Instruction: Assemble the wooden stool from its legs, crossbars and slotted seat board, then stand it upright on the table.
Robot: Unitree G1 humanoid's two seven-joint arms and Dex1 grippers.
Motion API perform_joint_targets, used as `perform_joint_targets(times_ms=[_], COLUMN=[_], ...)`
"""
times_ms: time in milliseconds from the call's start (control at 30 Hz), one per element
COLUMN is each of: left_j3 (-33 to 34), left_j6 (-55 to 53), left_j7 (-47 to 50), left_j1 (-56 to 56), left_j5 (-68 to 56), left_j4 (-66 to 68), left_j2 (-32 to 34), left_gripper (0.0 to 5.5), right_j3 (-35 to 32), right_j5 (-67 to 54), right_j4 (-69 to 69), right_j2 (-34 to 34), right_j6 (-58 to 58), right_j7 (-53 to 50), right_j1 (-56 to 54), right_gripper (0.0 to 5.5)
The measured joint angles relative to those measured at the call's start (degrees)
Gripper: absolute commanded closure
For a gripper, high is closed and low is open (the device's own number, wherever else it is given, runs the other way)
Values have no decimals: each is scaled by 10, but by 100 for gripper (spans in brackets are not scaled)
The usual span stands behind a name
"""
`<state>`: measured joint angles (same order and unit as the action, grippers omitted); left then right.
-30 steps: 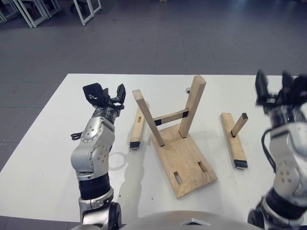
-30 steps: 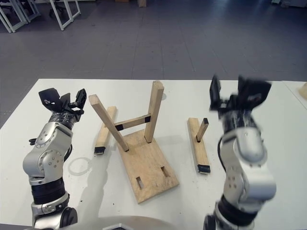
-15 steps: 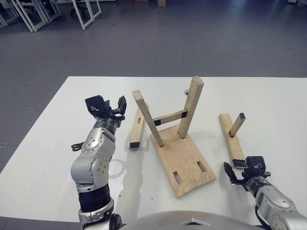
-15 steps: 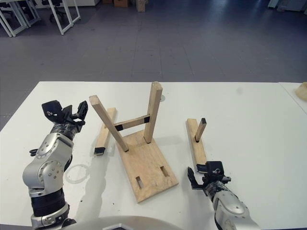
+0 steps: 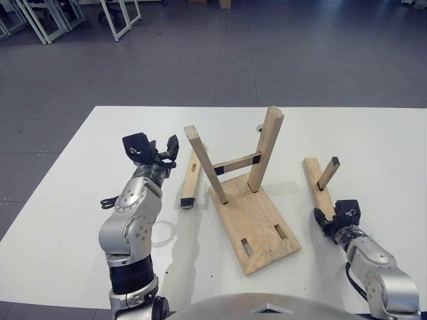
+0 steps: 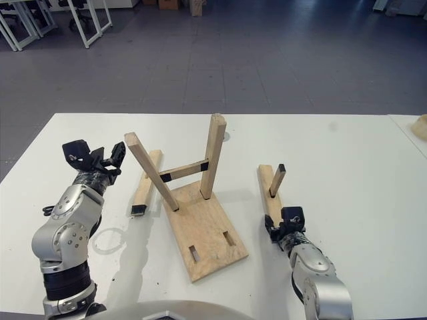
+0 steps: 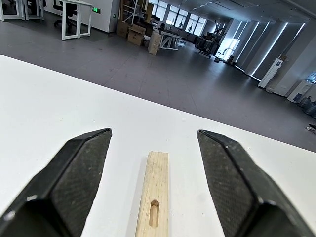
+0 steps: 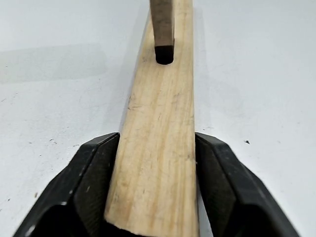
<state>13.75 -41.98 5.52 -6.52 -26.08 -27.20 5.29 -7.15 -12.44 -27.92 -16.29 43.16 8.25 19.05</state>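
The slotted seat board (image 5: 257,223) lies flat mid-table. Two legs (image 5: 265,150) stand up from its far end, joined by a crossbar (image 5: 237,163); two slots (image 5: 247,247) at its near end are bare. A loose leg (image 5: 191,175) lies left of the board. My left gripper (image 5: 152,148) hovers open just left of this slotted leg (image 7: 154,197), fingers (image 7: 74,173) wide apart. On the right lies another leg (image 5: 315,183) with a short crossbar (image 5: 327,173) sticking up. My right gripper (image 5: 339,217) is shut on its near end, fingers (image 8: 94,192) against both sides of that leg (image 8: 158,148).
A faint ring (image 5: 160,223) shows on the white table (image 5: 60,220) by my left arm. A small metal piece (image 5: 259,127) sits near the far edge. Beyond the table is grey floor.
My right arm came down from a raised pose to the table front, then slid forward onto the right leg's near end. The left gripper barely shifted.
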Motion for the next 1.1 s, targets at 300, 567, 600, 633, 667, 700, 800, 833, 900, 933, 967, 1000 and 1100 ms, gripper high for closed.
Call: perform_joint_targets(times_ms=[300,567,600,633,667,700,800,833,900,933,967,1000,1100], left_j3=[120,231,215,195,168,136,14,-5,-37,-46,-54,-58,-75], left_j6=[-123,-211,-210,-208,-206,-204,-201,-200,-199,-197,-192,-188,-184], left_j7=[-219,-389,-387,-385,-379,-369,-334,-332,-329,-328,-327,-327,-326], left_j1=[105,196,195,193,188,176,100,80,44,34,25,20,13], left_j5=[-306,-713,-735,-754,-774,-796,-857,-862,-864,-864,-864,-865,-866], left_j4=[-20,14,13,11,9,5,-1,3,22,26,33,36,43], left_j2=[113,265,265,266,266,266,282,288,299,301,302,304,309], left_gripper=[230,135,130,127,126,126,126,126,126,126,126,126,126], right_j3=[-108,-252,-259,-260,-258,-254,-196,-182,-146,-131,-112,-99,-53], right_j5=[-73,-458,-532,-599,-664,-724,-879,-897,-913,-912,-909,-905,-881], right_j4=[23,15,15,16,15,15,-2,-6,-7,-7,-7,-7,-9], right_j2=[2,0,-2,-7,-17,-32,-108,-122,-154,-161,-164,-165,-169], right_j6=[7,35,44,52,63,77,137,144,156,159,161,162,161], right_j7=[9,63,64,67,74,86,140,147,165,171,181,187,207], right_j1=[-115,-208,-207,-204,-200,-196,-200,-203,-206,-207,-210,-213,-223], right_gripper=[347,347,347,347,347,347,347,347,347,347,347,347,347])
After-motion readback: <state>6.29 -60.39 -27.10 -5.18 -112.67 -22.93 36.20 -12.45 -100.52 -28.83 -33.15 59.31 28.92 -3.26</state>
